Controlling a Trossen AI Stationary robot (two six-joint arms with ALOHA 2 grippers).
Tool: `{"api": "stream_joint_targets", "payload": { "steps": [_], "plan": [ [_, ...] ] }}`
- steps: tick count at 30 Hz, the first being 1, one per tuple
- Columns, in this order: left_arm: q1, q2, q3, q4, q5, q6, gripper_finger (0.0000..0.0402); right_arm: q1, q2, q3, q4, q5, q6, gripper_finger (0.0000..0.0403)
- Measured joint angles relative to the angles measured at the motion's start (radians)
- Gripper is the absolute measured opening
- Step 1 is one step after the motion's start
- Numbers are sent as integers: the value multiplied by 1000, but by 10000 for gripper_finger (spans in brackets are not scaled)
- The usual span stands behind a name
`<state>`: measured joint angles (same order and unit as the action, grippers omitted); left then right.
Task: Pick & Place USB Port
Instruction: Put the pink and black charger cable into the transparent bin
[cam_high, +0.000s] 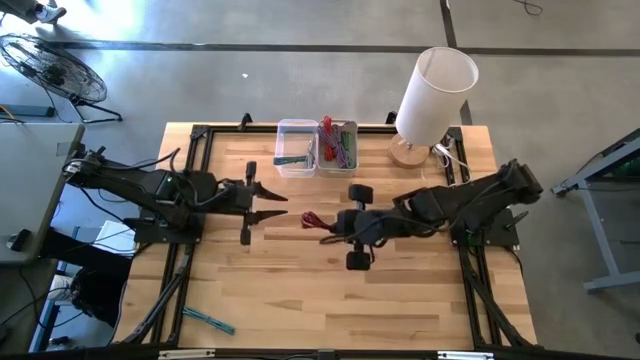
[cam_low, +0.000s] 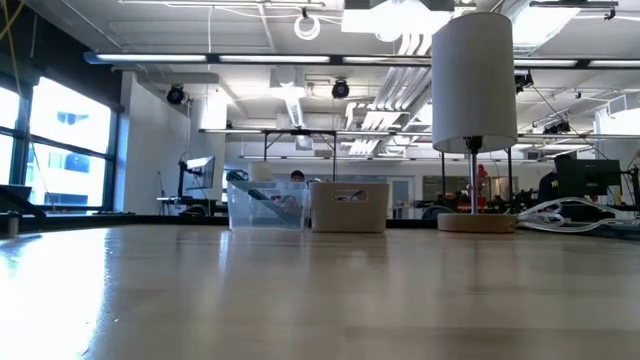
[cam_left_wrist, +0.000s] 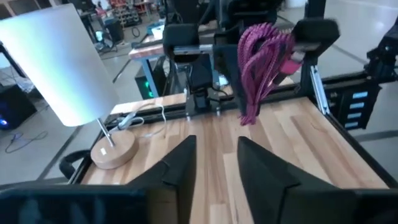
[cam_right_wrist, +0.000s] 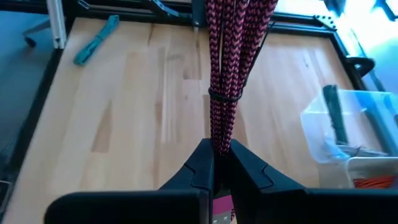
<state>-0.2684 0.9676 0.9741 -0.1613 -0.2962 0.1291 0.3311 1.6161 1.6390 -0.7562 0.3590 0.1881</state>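
Wooden planking is forming the table (cam_high: 300, 290), which is sitting inside a black frame on a grey concrete floor. Standing at the far right corner is a white lamp (cam_high: 432, 95) on a round wooden base. A clear bin and a beige bin are sitting side by side at the far edge: the left bin (cam_high: 296, 147) is holding a teal item, and the right bin (cam_high: 338, 146) is holding coloured cables. Lying alone near the front left corner is a teal cable (cam_high: 208, 320).

Reaching in toward the table's middle, the right gripper (cam_high: 326, 228) is pinching a bundled red-and-black braided cable (cam_right_wrist: 222, 74) between its closed fingers; the bundle is hanging out past the fingertips, above the wood, near the centre of the table. The left wrist view is showing it dangling clear of the surface.

Facing it from the left side, the left gripper (cam_high: 277, 205) is holding nothing, its fingers standing spread apart, well short of the cable.
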Motion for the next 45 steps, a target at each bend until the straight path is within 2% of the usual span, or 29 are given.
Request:
{"api": "stream_joint_targets", "payload": {
  "steps": [3,9,14,18,26,31,38,45],
  "plan": [
    [0,0,0,28,0,-3,146,-23,-9,0,35,-11,-40,17],
    [0,9,0,49,-19,24,218,-74,-28,0,138,-103,-150,17],
    [0,46,0,154,-51,66,250,-116,-27,1,238,-194,-224,17],
    [0,87,0,267,-73,132,254,-141,-27,1,253,-219,-247,17],
    [0,118,0,370,56,196,254,-169,-26,1,250,-236,-268,17],
    [0,118,0,392,57,239,254,-182,-26,1,257,-239,-269,17],
    [1,129,-1,400,31,274,254,-227,2,2,284,-316,-279,16],
    [0,142,-2,395,11,316,254,-224,21,2,302,-324,-310,15]
  ]
}}
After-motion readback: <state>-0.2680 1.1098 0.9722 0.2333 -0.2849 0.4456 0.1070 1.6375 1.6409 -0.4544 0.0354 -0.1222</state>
